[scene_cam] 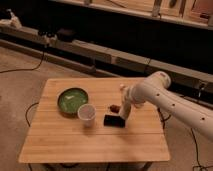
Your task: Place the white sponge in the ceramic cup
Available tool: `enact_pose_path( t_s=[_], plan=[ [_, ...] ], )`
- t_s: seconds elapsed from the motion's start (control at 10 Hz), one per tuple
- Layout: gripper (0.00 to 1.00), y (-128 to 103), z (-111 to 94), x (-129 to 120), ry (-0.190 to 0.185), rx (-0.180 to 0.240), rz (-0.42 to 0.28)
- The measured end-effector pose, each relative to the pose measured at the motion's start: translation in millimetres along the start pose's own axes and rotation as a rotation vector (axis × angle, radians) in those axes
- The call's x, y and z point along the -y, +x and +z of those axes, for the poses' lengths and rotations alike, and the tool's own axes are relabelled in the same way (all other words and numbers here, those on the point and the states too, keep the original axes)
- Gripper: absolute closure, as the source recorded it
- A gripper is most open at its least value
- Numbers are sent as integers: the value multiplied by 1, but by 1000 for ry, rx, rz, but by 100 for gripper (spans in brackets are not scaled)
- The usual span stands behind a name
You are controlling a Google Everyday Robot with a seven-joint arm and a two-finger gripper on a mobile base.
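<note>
Single view. The camera sits high, off the near long edge of the bench [65,145], and looks forward and down across it at a slant. It is at middle distance. The whole bench top falls inside the frame, slightly left of centre. Floor [20,95] shows on the left, and a long ledge [100,52] runs across the dark background behind. The arm [170,102] enters from the right edge. Its tool [123,116], closed, sits low over the bench right of centre, near the middle of the frame.
</note>
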Motion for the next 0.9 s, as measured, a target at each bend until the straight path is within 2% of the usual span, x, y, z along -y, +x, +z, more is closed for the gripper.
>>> enact_pose_path(
  t_s=[0.1,0.2,0.5,0.8,0.9],
  plan=[
    [83,11,-22,20,42,-28,-52],
    [83,16,-33,32,65,-45,-81],
    [83,40,-97,82,159,-137,-224],
    [83,55,-157,131,235,-229,-365],
    [83,56,-166,137,243,-242,-384]
  ],
)
